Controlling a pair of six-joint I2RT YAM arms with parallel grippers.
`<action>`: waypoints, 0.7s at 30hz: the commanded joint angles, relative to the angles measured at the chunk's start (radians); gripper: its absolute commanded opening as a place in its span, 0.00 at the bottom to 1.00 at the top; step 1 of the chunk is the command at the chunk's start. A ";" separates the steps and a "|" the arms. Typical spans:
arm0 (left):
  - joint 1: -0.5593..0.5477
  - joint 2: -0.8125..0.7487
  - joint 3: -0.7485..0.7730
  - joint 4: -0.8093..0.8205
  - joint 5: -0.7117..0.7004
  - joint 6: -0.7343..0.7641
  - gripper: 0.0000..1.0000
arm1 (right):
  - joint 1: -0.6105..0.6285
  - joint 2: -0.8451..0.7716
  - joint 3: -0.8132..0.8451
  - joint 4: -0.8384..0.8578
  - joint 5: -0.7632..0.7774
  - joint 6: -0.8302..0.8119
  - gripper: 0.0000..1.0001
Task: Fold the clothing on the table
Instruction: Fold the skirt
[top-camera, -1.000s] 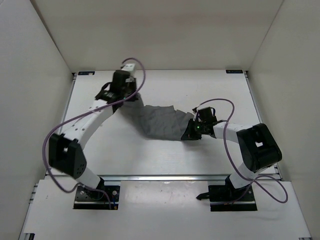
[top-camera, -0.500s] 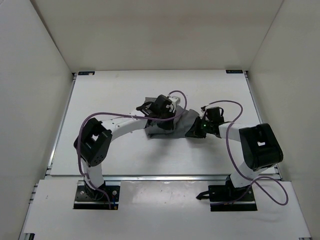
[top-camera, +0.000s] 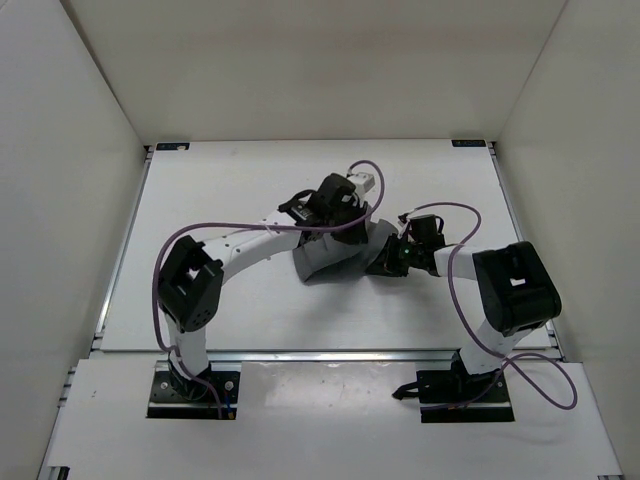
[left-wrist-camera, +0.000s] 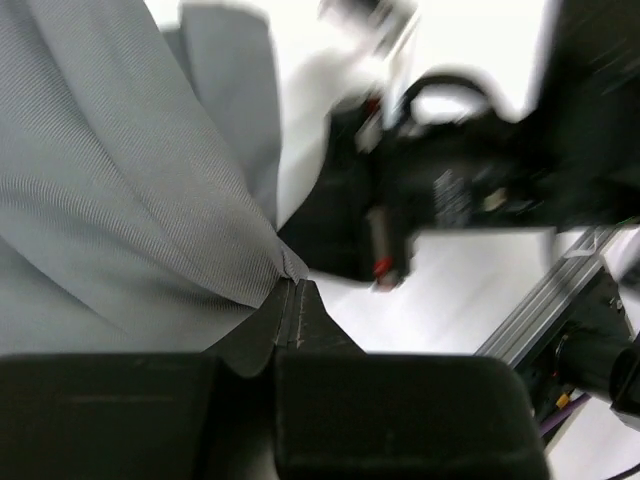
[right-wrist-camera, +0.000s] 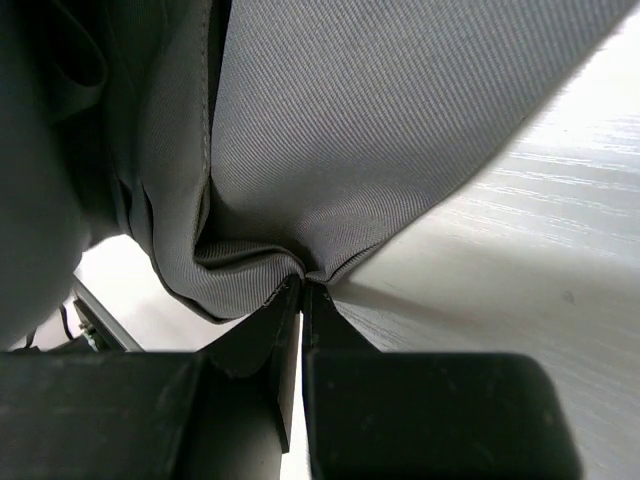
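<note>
The clothing (top-camera: 330, 262) sits bunched in the middle of the table (top-camera: 200, 190), a little right of centre, gathered into a compact grey heap between the two wrists. It looks light, thin and limp. The fine-ribbed weave drapes in soft folds and sags wherever it is unsupported, so it will probably slump when released and not hold a crease by itself. It does not look fragile or slippery. A pinch on an edge or hem corner seems the best hold, since a grip mid-panel would only gather slack.

The left gripper (left-wrist-camera: 292, 300) reaches over the far side of the heap. Its fingers (left-wrist-camera: 262, 330) are pressed fully together, with a corner of grey fabric nipped at the very tips. In its wrist view the cloth spreads away up and to the left.

The right gripper (right-wrist-camera: 302, 292) is at the heap's right edge, low over the table, and is likewise closed tight. Its fingers (right-wrist-camera: 265, 330) clamp a puckered fold, with a stitched hem running off beside it.
</note>
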 joint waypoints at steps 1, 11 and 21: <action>-0.016 0.047 0.131 -0.105 -0.004 0.075 0.00 | 0.002 -0.002 -0.003 0.015 0.002 -0.005 0.00; -0.022 0.057 0.250 -0.159 0.079 0.123 0.00 | -0.034 -0.032 -0.037 -0.007 -0.010 -0.025 0.01; -0.099 0.114 -0.020 0.036 0.182 0.014 0.00 | -0.052 -0.044 -0.055 0.002 -0.023 -0.025 0.00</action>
